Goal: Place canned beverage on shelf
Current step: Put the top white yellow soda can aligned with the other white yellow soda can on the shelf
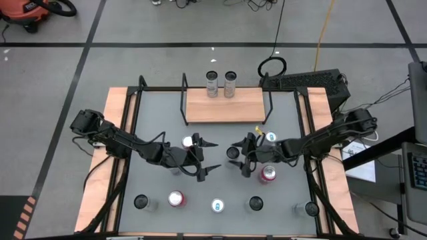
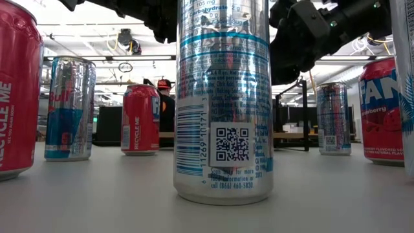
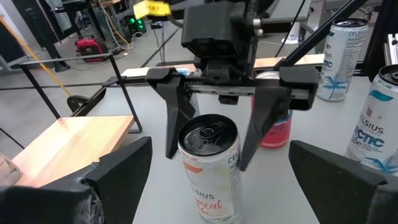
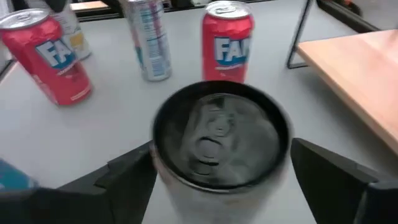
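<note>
The left gripper (image 1: 212, 156) waits mid-tabletop, jaws apart and empty. Just right of it the can (image 3: 208, 163) stands upright between the right gripper's (image 1: 235, 154) jaws, which are apart, one on each side and close to its wall. Whether the jaws touch the can is unclear. Best to square the jaws on the can's middle, close evenly, then lift straight up before carrying it to the shelf (image 1: 223, 107) at the far edge.
</note>
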You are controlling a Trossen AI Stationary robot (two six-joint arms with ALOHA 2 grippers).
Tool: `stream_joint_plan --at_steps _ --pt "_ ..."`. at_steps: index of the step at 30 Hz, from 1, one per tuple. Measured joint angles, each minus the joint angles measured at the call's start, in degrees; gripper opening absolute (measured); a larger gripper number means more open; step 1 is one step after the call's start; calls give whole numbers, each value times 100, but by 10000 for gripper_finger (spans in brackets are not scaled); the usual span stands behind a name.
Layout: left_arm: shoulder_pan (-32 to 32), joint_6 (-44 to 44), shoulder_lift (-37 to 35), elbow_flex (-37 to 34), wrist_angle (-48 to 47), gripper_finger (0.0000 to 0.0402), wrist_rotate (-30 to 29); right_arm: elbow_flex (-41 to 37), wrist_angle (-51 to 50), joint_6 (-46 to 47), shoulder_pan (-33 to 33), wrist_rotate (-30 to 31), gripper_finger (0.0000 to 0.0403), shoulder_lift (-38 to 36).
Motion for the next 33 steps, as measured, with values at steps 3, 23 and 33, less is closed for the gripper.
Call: stream_joint_plan --at_steps 3,23,33 --pt "0 -6 0 1 -4 375 37 0 177 -88 -1 -16 306 147" --pt "80 -72 0 1 -2 375 155 289 -156 -1251 10 -561 219 -738" --pt "334 -167 0 -1 57 375 985 345 -296 -2270 -408 -2270 221 -1652"
